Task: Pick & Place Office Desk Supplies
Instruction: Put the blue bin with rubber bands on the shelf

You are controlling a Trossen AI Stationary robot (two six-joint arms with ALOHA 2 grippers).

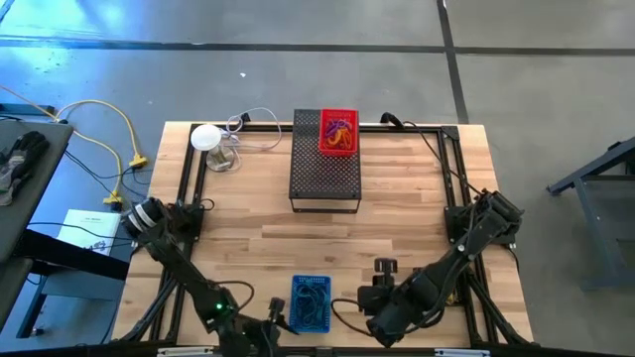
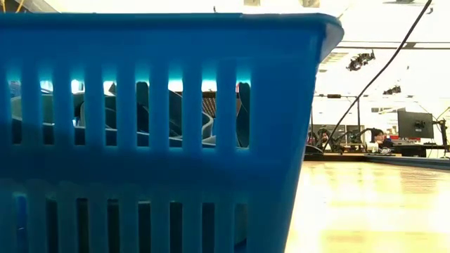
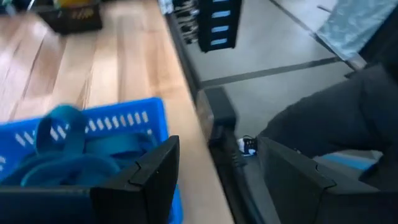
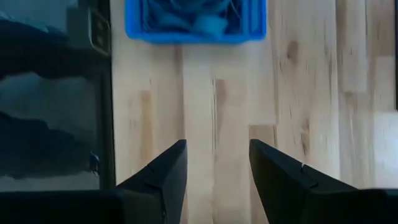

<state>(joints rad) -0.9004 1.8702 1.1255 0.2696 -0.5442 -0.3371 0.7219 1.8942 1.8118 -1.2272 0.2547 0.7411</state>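
Note:
A blue slotted basket [image 1: 311, 302] stands at the table's near edge and fills the low view [image 2: 155, 126]. Inside it lie blue loops [image 3: 62, 155]. A red tray of coloured rubber-band loops [image 1: 337, 132] rests on top of the black mesh box [image 1: 322, 169] at the far middle. My left gripper [image 3: 217, 149] is open just left of the basket [image 1: 276, 319], at the table's near edge, with nothing between its fingers. My right gripper [image 4: 217, 146] is open over bare wood to the right of the basket [image 1: 367, 299], slanting down, also with nothing in it.
A white round object [image 1: 206, 137] with a thin cable stands at the far left. A black frame rail [image 4: 99, 93] runs along the table's near edge. Bare wood lies between the basket and the mesh box [image 1: 327, 243]. A person sits in the room behind [image 2: 380, 137].

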